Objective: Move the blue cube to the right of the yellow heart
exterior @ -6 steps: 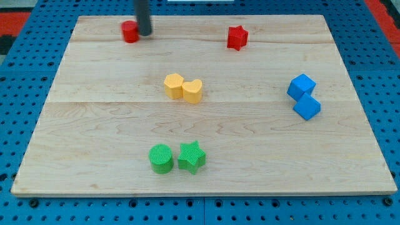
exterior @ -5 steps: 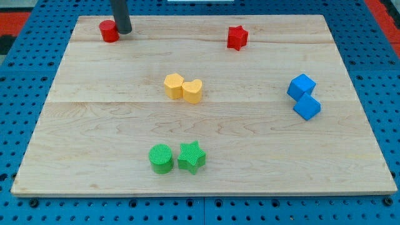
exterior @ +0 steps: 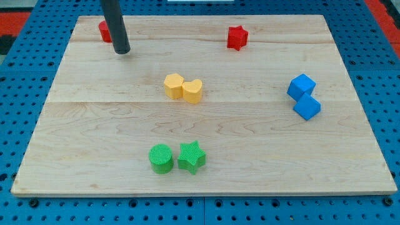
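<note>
Two blue blocks touch each other at the view's right: an upper blue cube (exterior: 301, 85) and a lower blue block (exterior: 307, 107), which also looks cube-like. The yellow heart (exterior: 193, 91) lies near the board's middle and touches a yellow hexagonal block (exterior: 174, 85) on its left. My tip (exterior: 121, 51) is at the view's upper left, far to the left of the blue blocks and up-left of the yellow pair. It stands just below and right of a red block (exterior: 104, 31), which the rod partly hides.
A red star (exterior: 237, 37) sits near the top edge, right of centre. A green cylinder (exterior: 161, 158) and a green star (exterior: 192, 156) stand side by side near the bottom. The wooden board (exterior: 350, 156) lies on a blue pegboard.
The tip slid left along the top edge and pushed the red block left. It then moved toward the view's bottom, off the red block. The other blocks have not moved.
</note>
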`<state>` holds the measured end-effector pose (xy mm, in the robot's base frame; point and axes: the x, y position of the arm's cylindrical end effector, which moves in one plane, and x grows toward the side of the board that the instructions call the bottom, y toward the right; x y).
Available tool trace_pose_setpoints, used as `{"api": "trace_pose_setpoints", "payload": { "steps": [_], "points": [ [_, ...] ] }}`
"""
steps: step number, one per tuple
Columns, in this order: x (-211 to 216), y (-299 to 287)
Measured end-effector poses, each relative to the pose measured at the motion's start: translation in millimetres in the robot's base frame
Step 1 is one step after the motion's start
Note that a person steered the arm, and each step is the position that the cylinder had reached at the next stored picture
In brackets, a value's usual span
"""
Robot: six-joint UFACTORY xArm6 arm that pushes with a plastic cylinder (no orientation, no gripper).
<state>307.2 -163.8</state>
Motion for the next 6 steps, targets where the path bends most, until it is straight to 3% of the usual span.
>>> {"api": "trace_pose_setpoints", "payload": {
  "steps": [2,3,6],
  "points": [
    [11,1],
    [8,51],
    [11,101]
  ]
}}
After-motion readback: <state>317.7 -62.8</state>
